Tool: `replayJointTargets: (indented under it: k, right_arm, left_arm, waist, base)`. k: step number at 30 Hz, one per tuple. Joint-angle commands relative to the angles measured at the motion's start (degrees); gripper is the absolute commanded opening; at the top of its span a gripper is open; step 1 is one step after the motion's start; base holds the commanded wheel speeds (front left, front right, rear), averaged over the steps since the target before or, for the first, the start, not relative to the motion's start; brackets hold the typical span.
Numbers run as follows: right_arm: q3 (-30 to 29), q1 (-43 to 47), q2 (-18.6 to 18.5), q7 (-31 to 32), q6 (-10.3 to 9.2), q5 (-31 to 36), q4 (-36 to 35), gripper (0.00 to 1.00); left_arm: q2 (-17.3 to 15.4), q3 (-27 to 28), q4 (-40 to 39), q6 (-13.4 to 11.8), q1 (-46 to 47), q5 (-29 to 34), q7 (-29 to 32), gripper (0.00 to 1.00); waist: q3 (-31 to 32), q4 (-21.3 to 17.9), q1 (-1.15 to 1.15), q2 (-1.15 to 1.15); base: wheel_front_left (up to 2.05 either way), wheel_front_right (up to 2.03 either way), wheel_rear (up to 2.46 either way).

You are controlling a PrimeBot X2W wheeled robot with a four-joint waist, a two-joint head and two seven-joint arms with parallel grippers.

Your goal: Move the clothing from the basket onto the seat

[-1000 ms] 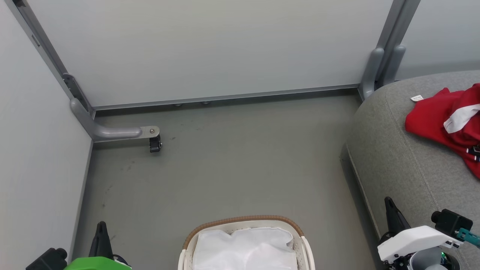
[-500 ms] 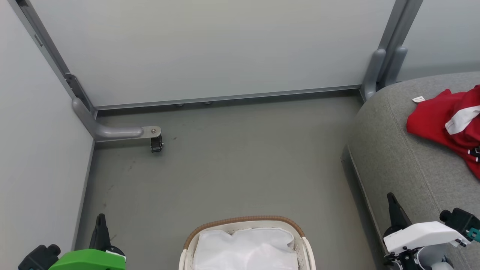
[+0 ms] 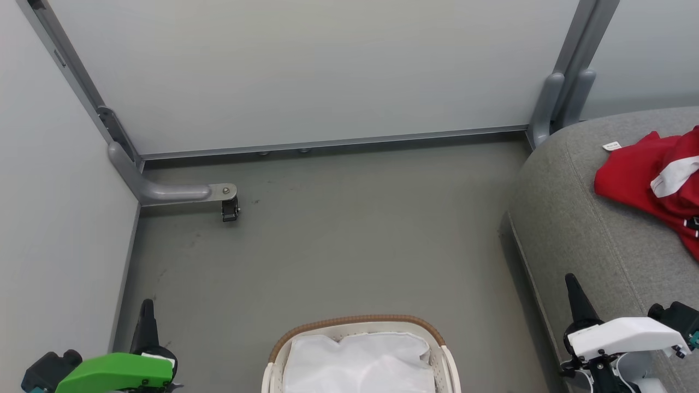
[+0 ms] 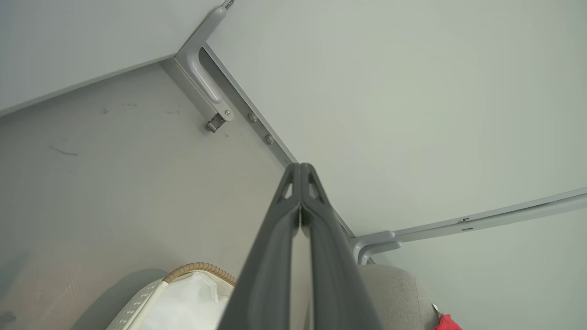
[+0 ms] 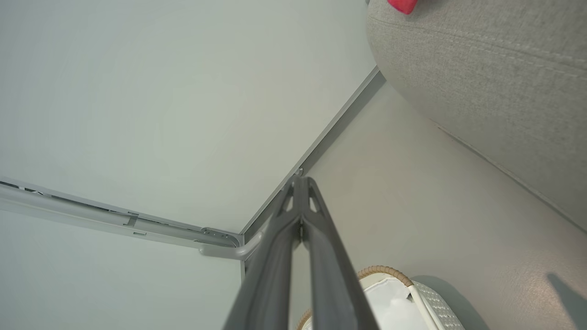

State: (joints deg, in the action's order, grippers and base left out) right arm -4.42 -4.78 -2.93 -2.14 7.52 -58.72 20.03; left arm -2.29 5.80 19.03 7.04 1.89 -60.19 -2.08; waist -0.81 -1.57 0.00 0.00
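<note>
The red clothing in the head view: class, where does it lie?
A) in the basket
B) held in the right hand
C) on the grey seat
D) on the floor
C: the red clothing lies on top of the grey seat, well apart from the basket.

Grey floor [image 3: 338, 234]: basket [image 3: 355, 318] stands at near centre, on the floor. Grey seat [image 3: 579, 229] at right: red clothing [image 3: 628, 174] lies on top, a small white tag [image 3: 610, 146] just beside it.
</note>
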Motion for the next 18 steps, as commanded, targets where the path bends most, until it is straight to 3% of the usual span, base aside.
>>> replayJointTargets:
  k: [1, 18]
  right_arm:
    - [-0.29, -1.19, -0.23, 0.44, -0.03, -1.8, -0.97, 0.0]
    - [-0.9, -1.31, -0.18, 3.03, -0.03, -11.57, -2.59, 0.0]
  left_arm:
    - [-0.52, 0.29, -0.83, 0.16, 1.71, -1.58, 0.35, 0.0]
    - [-0.59, 0.46, -2.15, 0.3, 2.68, -11.02, 2.94, 0.0]
  waist:
    - [0.02, 0.04, 0.0, 0.0]
    - [0.17, 0.42, 0.0, 0.0]
  base:
    - [0.0, 0.0, 0.0]
    - [0.0, 0.0, 0.0]
